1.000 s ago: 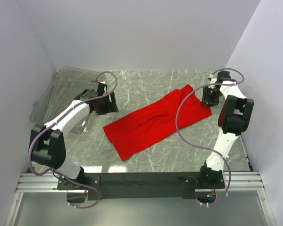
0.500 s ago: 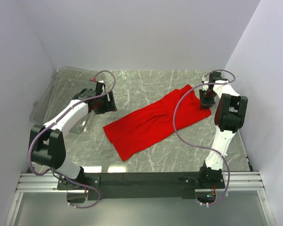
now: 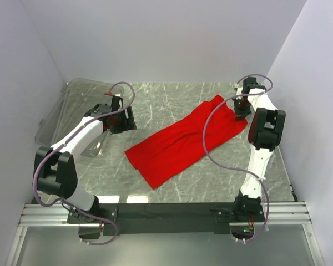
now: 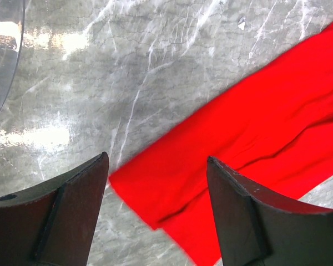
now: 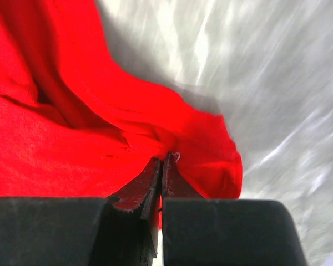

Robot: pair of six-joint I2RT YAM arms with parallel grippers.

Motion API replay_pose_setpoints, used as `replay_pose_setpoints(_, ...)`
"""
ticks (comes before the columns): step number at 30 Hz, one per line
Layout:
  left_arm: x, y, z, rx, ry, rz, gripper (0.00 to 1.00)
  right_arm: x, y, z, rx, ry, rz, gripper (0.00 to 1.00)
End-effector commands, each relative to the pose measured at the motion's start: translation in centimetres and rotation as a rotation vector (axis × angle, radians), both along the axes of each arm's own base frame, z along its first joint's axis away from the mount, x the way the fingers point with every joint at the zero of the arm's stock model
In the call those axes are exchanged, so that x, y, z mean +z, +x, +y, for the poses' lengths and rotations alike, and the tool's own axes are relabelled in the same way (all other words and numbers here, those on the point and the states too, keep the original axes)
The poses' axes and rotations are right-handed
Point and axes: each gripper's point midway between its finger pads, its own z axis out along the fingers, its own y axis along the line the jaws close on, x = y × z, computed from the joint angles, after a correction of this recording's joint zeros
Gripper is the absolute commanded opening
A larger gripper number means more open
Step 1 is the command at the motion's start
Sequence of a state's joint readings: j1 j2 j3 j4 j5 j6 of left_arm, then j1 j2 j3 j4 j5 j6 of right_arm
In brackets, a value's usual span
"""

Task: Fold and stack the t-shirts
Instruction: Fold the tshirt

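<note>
**Operator:** How far along had I got?

**Observer:** Not far, by my reading. On the table (image 3: 172,94) the bin (image 3: 72,97) stood at the left. The shirt (image 3: 183,141) lay to the right of the bin, apart from it. It was stretched out in a long slanting band, one end nearer the bin and the other end well away from it. It looked narrowed lengthwise, perhaps doubled over once, but I couldn't tell a true fold from plain bunching. There was no tidy packet and no stack, and I saw only that one shirt.

**Operator:** And my grippers?

**Observer:** Your left gripper (image 3: 121,119) hung just to the right of the bin, jaws spread wide and holding nothing. Its wrist view showed the shirt's bin-side corner below the gap between the jaws. Your right gripper (image 3: 241,111) was at the end of the shirt farthest from the bin. Its jaws were pressed together on a pinch of red cloth near the edge, and the fabric puckered up into them.

**Operator:** So what was left?

**Observer:** Nearly everything, I'd judge. You had one end in hand and the bin-side end was not yet taken. The shirt needed spreading flat, then folding, then setting down as a stack.
</note>
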State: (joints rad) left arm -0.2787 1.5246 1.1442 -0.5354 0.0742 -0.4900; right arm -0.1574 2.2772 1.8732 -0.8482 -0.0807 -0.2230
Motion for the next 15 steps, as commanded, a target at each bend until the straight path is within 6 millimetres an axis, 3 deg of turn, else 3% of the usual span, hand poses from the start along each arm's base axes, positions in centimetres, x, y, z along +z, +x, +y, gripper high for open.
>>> replay_pose_setpoints(1, 2.5, 1.1, -0.5, -0.018, -0.028, -0.068, 0.77, 2.5, 4.6, -2.0, -0.008, -0.090, -0.115, 0.00)
replay_pose_setpoints(5, 2.3, 1.2, -0.8, -0.021, -0.042, -0.060, 0.77, 4.5, 8.5, -2.8, -0.006, -0.159, -0.239, 0.00)
replay_pose_setpoints(12, 1.6, 1.3, -2.0, -0.041, -0.103, -0.036, 0.77, 6.2, 13.3, -2.9, 0.012, -0.256, -0.390, 0.00)
replay_pose_setpoints(13, 1.4, 1.2, -2.4, -0.053, -0.119, -0.028, 0.76, 6.3, 13.5, -3.0, 0.016, -0.257, -0.398, 0.01)
replay_pose_setpoints(15, 0.7, 1.5, -2.8, -0.066, -0.131, -0.014, 0.76, 6.6, 13.4, -2.5, 0.038, -0.243, -0.405, 0.15)
